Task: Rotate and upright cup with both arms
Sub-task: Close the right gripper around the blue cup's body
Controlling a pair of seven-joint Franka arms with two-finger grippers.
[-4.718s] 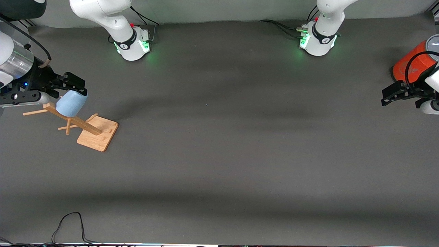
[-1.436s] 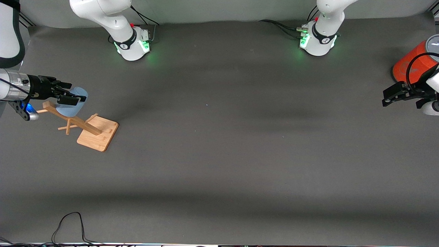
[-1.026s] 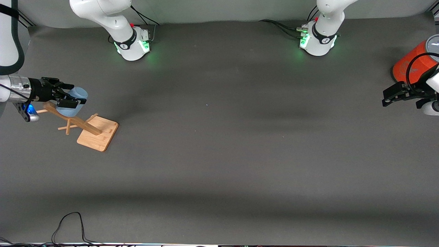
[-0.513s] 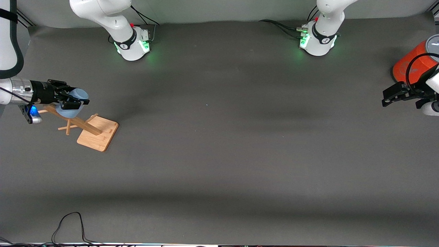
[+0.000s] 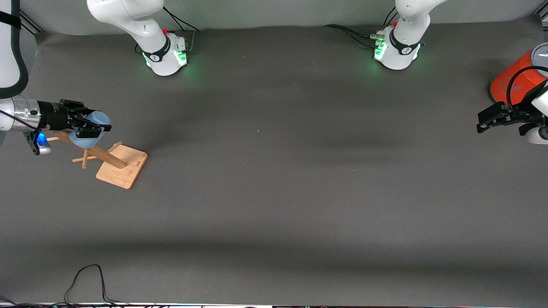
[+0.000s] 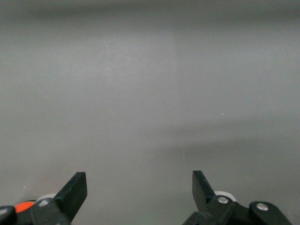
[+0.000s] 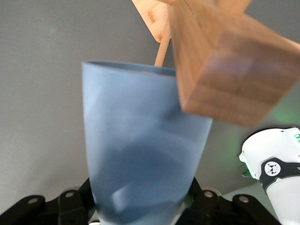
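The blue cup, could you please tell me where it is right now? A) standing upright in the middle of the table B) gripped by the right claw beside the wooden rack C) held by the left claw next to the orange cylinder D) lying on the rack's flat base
B: the right claw is shut on the blue cup at the wooden rack, while the left claw hangs open and empty by the orange cylinder.

one blue cup point(image 5: 88, 129), one wooden rack point(image 5: 112, 162), one orange cylinder point(image 5: 515, 78), one loose cable point(image 5: 87, 282) — two robot arms, two grippers
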